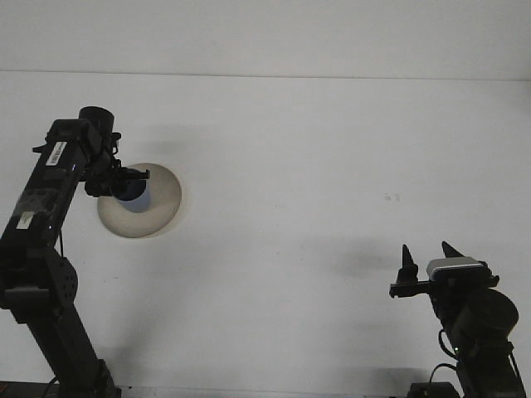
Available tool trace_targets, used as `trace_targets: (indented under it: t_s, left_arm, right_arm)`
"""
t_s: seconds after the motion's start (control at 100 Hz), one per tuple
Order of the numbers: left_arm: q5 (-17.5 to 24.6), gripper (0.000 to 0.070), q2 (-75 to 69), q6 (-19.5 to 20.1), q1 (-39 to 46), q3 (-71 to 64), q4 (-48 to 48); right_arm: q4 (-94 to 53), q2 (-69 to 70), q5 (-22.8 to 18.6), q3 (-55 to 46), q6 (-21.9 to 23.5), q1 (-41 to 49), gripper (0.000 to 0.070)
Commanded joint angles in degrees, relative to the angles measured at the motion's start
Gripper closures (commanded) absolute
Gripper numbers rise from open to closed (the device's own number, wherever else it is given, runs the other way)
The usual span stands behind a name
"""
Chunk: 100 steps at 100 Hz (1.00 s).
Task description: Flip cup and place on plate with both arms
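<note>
One blue cup (133,196) stands on the plate (158,207), left tool (124,184) around it.

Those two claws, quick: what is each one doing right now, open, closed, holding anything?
Left gripper: at the blue cup on the plate; open or shut cannot be told.
Right gripper: jaws open, holding nothing.
</note>
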Motion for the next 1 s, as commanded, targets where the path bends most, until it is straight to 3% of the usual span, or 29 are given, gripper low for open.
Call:
trace_targets:
  t_s: [0.0, 0.08, 0.25, 0.32, 0.99]
  left_arm:
    - [-0.1, 0.0684, 1.4, 0.4, 0.0, 1.0, 0.0]
    - [0.1, 0.0633, 1.5, 0.2, 0.0, 1.0, 0.1]
    - [2.9, 0.0207, 1.4, 0.3, 0.3, 1.0, 1.5]
    - [3.4, 0.0108, 1.2, 0.5, 0.3, 1.3, 1.8]
    - [3.4, 0.0104, -17.1, 0.0, -0.2, 4.6, -0.2]
  right_arm:
    - [0.7, 0.1, -0.1, 0.6, 0.4, 0.0, 0.0192]
    - [0.7, 0.1, -0.1, 0.6, 0.4, 0.0, 0.0192]
    - [0.7, 0.1, -0.1, 0.6, 0.4, 0.0, 0.0192]
    - [0.7, 0.1, -0.1, 0.6, 0.4, 0.0, 0.0192]
    - [0.5, 0.1, -0.1, 0.6, 0.4, 0.0, 0.0192]
